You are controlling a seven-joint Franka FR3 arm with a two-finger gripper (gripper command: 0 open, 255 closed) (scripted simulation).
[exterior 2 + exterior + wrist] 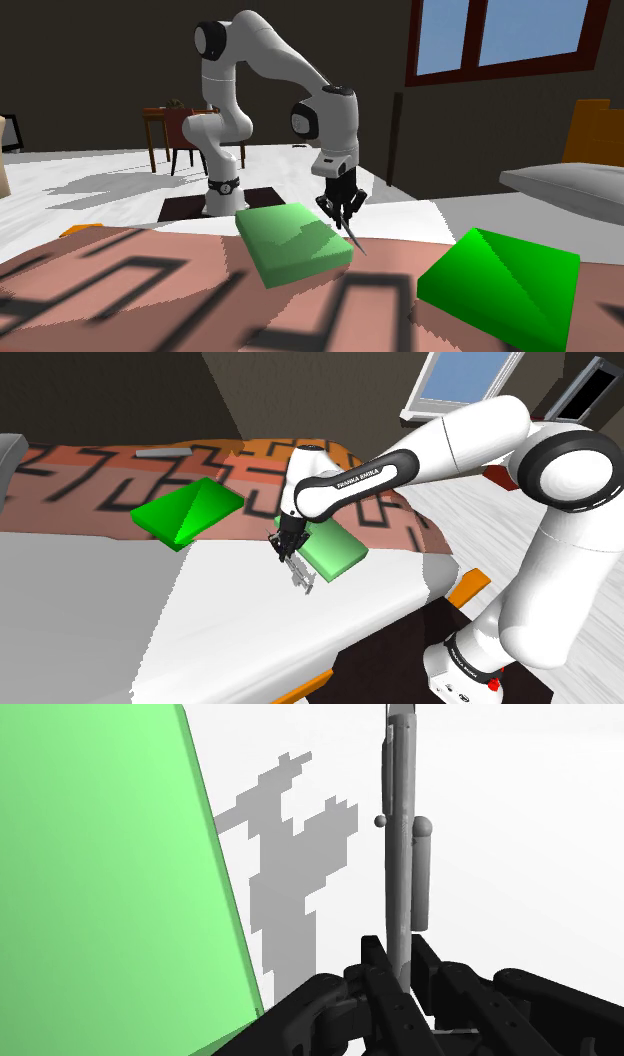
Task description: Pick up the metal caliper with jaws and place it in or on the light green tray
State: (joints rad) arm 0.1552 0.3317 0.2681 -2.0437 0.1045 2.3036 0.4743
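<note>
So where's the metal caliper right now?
The caliper hangs clasped in the tool, above the white surface, right beside the light green tray, at the tray's lower left edge in the shoulder view.

matt grey caliper, smooth matt light green tray, smooth glossy white arm

Bent arm reaching out, wrist turned down; tool pointing downward, fingers clamped on caliper.
</note>
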